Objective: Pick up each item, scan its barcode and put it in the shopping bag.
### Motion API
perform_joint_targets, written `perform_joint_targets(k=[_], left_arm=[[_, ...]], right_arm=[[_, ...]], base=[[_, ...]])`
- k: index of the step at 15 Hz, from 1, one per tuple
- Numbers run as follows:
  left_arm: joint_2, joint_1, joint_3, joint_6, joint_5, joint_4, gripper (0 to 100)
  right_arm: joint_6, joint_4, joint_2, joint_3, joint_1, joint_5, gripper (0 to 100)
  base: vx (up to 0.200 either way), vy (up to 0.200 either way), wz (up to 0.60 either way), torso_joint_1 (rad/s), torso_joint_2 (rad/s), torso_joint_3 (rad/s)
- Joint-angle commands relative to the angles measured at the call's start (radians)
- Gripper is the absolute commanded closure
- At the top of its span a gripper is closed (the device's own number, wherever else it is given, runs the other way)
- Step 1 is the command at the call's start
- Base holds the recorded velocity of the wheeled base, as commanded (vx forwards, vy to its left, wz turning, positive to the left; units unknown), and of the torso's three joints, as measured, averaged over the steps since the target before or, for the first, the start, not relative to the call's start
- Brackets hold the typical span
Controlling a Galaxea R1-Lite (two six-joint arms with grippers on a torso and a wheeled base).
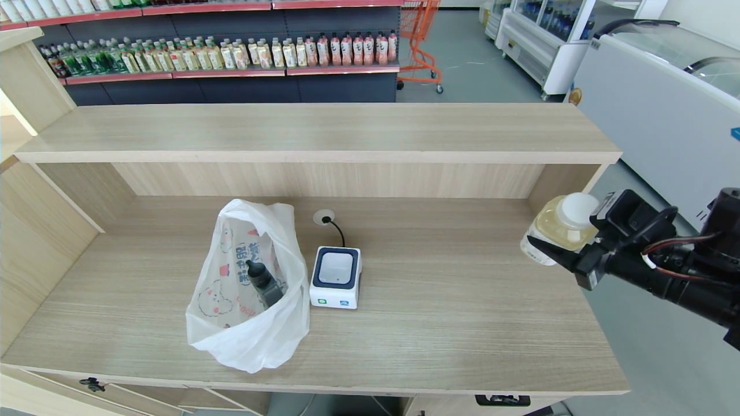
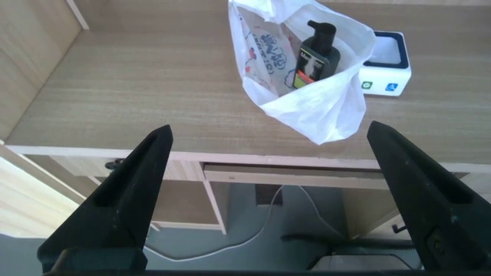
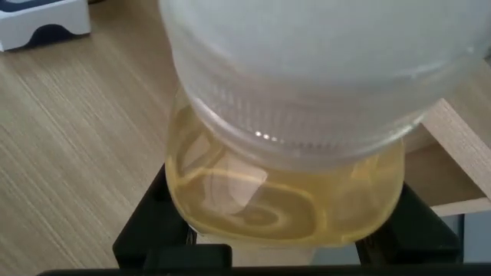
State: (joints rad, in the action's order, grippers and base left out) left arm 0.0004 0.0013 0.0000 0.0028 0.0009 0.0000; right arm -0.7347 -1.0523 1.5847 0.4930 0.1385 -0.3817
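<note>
Head view shows a white-capped, yellow-filled bottle (image 1: 556, 229).

head overhead, wrists close (shared scanner (image 1: 335, 277))

Shopping bag (image 1: 248, 300): on the counter (image 1: 462, 312), left of centre — pump bottle (image 1: 263, 282) inside.
Scanner (image 1: 336, 277): just right of the bag, cable hole (image 1: 324, 217) behind it.
Drink bottle (image 1: 562, 226): in the right gripper (image 1: 558, 238), over the counter's right end.
Ledge (image 1: 324, 130): behind the counter — raised above it.
</note>
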Motion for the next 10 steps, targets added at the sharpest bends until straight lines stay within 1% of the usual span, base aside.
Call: perform_joint_targets(k=[1,3,4,10], left_arm=[[0.000,0.000,0.000,0.000,0.001,0.000,0],[0.000,0.000,0.000,-0.003,0.001,0.000,0],[0.000,0.000,0.000,-0.001,0.001,0.000,0],[0.000,0.000,0.000,-0.001,0.001,0.000,0]], right_arm=[[0.032,0.000,-0.014,-0.021,-0.004,-0.002,100],[0.075,0.000,-0.014,-0.028,-0.004,-0.005,100],[0.121,0.000,-0.014,-0.028,-0.002,-0.023,100],[0.225,0.000,-0.014,-0.025,0.004,-0.054,100]], base=[[0.000,0.200,0.00,0.007,0.00,0.002],[0.000,0.200,0.00,0.000,0.00,0.000],[0.000,0.200,0.00,0.002,0.00,0.002],[0.000,0.200,0.00,0.002,0.00,0.002]])
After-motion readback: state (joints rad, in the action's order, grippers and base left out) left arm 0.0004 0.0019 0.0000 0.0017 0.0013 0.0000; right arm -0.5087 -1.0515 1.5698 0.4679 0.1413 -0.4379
